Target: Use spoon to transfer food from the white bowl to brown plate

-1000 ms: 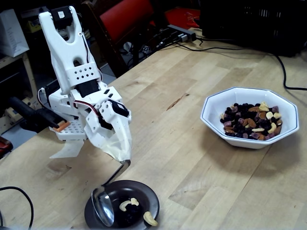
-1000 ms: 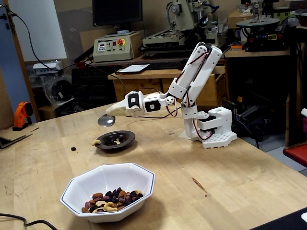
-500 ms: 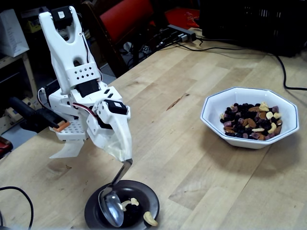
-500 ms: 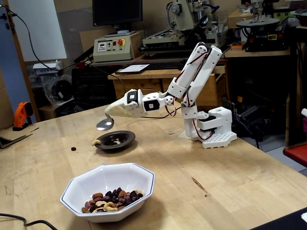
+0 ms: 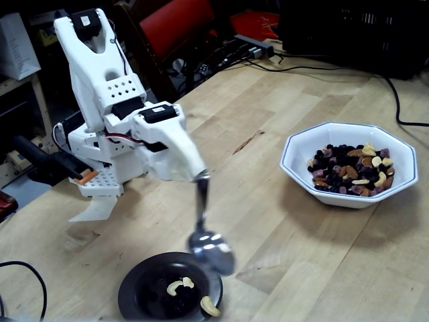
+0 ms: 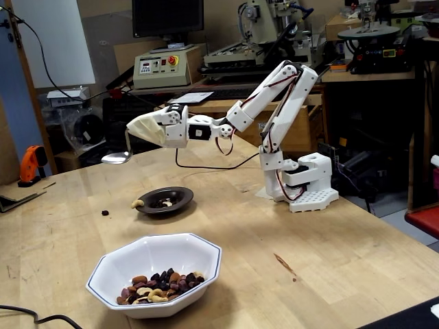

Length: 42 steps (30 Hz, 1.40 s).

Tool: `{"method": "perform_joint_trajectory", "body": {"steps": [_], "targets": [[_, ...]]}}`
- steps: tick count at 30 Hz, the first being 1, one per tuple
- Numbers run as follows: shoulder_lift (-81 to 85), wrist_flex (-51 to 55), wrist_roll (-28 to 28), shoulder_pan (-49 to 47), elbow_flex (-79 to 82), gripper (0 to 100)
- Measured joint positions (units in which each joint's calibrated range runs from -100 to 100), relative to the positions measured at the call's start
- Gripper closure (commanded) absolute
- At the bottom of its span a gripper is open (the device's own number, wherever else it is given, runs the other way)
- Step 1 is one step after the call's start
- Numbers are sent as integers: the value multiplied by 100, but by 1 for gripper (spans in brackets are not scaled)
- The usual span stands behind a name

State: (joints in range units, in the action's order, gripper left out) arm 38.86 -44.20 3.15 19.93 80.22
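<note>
white arm point(image 6: 274, 103) outstretched, raised

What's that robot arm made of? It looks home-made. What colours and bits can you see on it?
The arm is built from white plastic-looking segments with black motor blocks at the joints. One upper panel has a grid of small round holes. Thin red and dark cables loop along it. It stands on a white perforated base. The end is wrapped in a pale cream covering, so its fingers are hidden.
</note>
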Motion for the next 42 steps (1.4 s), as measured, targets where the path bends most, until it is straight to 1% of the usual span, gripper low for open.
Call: {"method": "perform_joint_trajectory", "body": {"steps": [5, 9, 13, 26, 34, 37, 42], "targets": [[0, 0, -391, -905, -51, 96], [0, 0, -449, -1599, -51, 96], [0, 0, -469, -2007, -51, 96], [26, 0, -479, -2124, 135, 96], [1219, 32, -479, -2124, 892, 96], [1726, 337, -479, -2124, 1120, 96], [2653, 1236, -479, -2124, 1263, 96]]}}
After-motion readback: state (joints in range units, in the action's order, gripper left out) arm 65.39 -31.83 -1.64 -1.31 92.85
